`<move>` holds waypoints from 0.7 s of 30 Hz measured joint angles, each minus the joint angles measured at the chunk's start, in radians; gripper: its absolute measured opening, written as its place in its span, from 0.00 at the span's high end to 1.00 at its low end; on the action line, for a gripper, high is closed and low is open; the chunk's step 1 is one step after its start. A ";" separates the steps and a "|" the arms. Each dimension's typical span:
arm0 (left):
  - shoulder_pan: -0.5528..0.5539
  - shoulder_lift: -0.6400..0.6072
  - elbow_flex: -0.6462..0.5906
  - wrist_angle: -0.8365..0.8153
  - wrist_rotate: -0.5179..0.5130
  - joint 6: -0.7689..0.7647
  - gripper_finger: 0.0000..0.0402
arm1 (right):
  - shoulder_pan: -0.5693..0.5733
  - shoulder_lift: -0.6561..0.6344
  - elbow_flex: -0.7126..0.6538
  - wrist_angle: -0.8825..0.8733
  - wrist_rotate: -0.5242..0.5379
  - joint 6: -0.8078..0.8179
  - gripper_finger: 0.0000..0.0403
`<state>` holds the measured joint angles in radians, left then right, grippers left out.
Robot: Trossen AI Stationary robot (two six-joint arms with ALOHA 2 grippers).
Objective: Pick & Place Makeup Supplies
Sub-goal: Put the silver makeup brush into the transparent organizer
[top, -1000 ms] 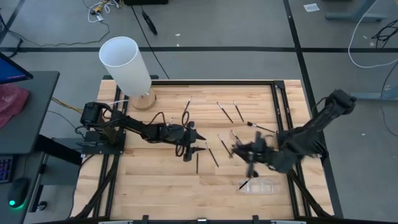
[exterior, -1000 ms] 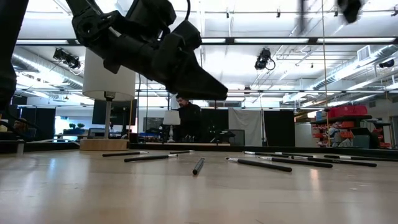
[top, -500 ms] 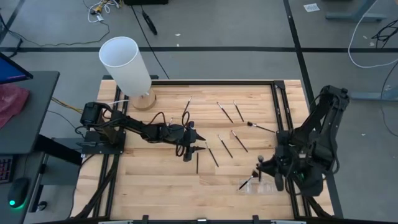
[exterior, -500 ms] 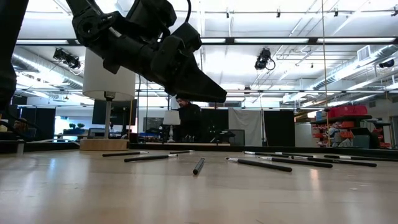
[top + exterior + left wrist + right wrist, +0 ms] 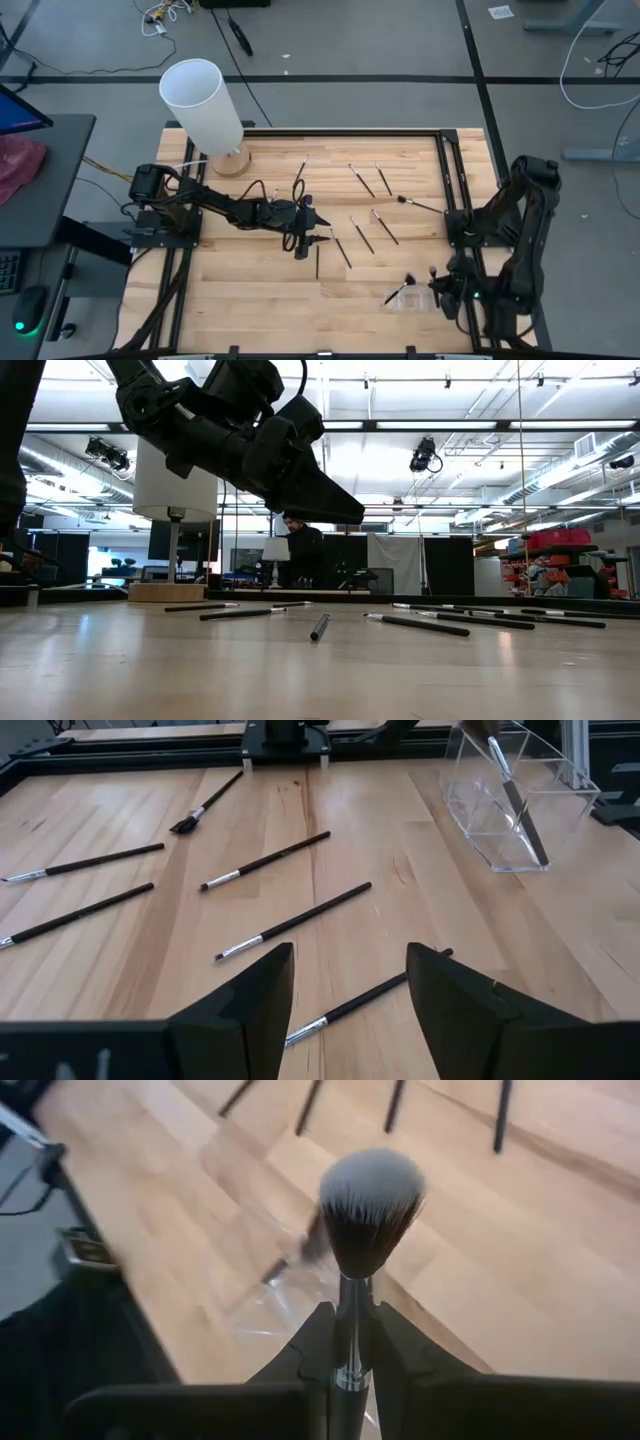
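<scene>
Several thin dark makeup brushes [image 5: 362,234] lie flat on the wooden table [image 5: 250,300]. My left gripper [image 5: 322,238] hovers open just above the table's middle. In the left wrist view its fingers [image 5: 350,985] stand on either side of one lying brush [image 5: 350,1005] without touching it. My right gripper [image 5: 438,283], near the table's right edge, is shut on a brush with a fluffy pale-tipped head [image 5: 370,1210]. It hangs over a clear plastic container [image 5: 500,810] in which another brush [image 5: 518,795] leans. My right gripper pinches the brush's slim handle [image 5: 347,1342] between its two fingers, just behind the bristle head. The brush stands across the fingers and its head sticks up above them. The fingers slant down toward the table, and the brush is lifted clear.
A big white cylinder [image 5: 205,105] on a wooden base stands at the far left corner. Black frame rails [image 5: 455,200] run along the table's edges. A person [image 5: 300,550] stands in the room behind the table. Bare wood lies along the near left [image 5: 240,310].
My right gripper has swung from the table's middle right toward the near right corner and sunk a good way. It has rolled and tipped downward, carrying the fluffy brush over the clear container. The left arm has kept still.
</scene>
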<state>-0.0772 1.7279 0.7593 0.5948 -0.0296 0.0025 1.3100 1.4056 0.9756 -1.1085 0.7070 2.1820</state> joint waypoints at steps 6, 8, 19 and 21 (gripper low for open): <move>0.000 0.000 0.000 0.000 0.000 0.000 0.51 | 0.002 0.121 0.000 0.018 -0.044 0.033 0.93; 0.000 0.000 0.000 0.000 0.000 0.000 0.51 | 0.002 0.138 0.000 0.017 -0.046 0.034 0.93; 0.000 0.000 0.000 0.007 0.000 0.000 0.51 | 0.000 0.144 0.000 0.024 -0.123 0.032 0.88; 0.000 0.000 0.000 0.007 0.000 0.000 0.51 | 0.000 0.144 0.000 0.028 -0.124 0.029 0.85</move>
<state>-0.0772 1.7279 0.7597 0.6022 -0.0299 0.0021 1.3102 1.5494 0.9756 -1.0803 0.5831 2.2107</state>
